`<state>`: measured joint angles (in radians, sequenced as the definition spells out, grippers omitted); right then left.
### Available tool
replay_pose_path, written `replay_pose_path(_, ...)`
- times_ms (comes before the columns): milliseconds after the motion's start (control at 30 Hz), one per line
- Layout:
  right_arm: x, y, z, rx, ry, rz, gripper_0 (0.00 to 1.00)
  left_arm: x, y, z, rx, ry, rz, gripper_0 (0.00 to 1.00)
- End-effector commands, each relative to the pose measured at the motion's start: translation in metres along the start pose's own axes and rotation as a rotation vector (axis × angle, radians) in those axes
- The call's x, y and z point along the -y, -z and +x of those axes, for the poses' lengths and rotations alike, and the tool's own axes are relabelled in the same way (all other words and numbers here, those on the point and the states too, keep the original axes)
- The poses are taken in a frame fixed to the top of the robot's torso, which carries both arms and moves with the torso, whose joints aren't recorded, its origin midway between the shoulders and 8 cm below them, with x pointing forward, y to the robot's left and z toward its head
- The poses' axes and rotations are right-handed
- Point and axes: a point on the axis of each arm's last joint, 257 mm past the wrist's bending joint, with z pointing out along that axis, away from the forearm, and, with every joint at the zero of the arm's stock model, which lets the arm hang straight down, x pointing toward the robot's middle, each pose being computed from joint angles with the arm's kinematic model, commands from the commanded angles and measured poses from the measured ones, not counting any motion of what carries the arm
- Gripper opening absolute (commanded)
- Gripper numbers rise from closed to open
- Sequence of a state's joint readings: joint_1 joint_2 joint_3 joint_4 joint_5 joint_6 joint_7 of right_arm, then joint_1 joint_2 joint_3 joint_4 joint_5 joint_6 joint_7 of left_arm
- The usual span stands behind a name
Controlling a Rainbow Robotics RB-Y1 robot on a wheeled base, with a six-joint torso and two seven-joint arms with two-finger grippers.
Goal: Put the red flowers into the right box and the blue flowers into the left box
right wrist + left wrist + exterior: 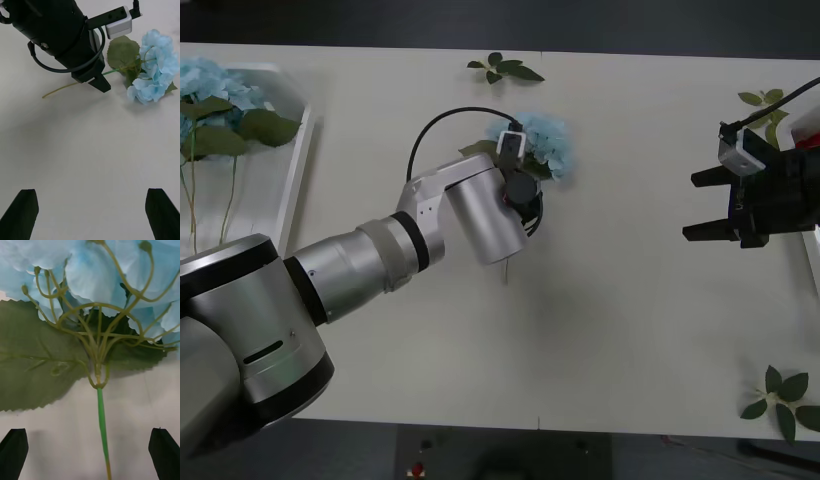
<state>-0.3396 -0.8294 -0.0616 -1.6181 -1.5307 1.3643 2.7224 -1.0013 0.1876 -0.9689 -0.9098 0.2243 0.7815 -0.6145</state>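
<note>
A pale-blue artificial hydrangea flower (542,143) on a thin green stem lies mid-table. The left gripper (90,452) sits low over it, black fingers spread either side of the stem — not clamped. The right gripper (700,205) hovers near the table's right edge, fingers apart, holding nothing.
</note>
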Motion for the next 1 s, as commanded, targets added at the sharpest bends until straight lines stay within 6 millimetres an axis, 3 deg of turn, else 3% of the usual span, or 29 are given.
replay_pose_path(33, 0.0147, 0.0185, -0.0079, -0.015, 0.021, 0.036, 0.83, 0.0097, 0.0024, -0.0229, 0.056, -0.027, 0.013, 0.92)
replay_pose_path(100, 0.0147, 0.0185, -0.0079, -0.015, 0.021, 0.036, 0.83, 0.008, 0.0024, -0.0238, 0.057, -0.028, 0.01, 0.67)
replay_pose_path(133, 0.0147, 0.0185, -0.0079, -0.015, 0.021, 0.036, 0.83, 0.0073, 0.0022, -0.0236, 0.057, -0.028, 0.009, 0.38)
replay_pose_path(200, 0.0147, 0.0185, -0.0079, -0.015, 0.021, 0.036, 0.83, 0.0073, 0.0022, -0.0236, 0.057, -0.028, 0.009, 0.0)
replay_pose_path(1000, 0.0147, 0.0185, -0.0079, -0.015, 0.021, 0.036, 0.83, 0.007, 0.0046, -0.0289, 0.07, -0.053, 0.011, 0.0)
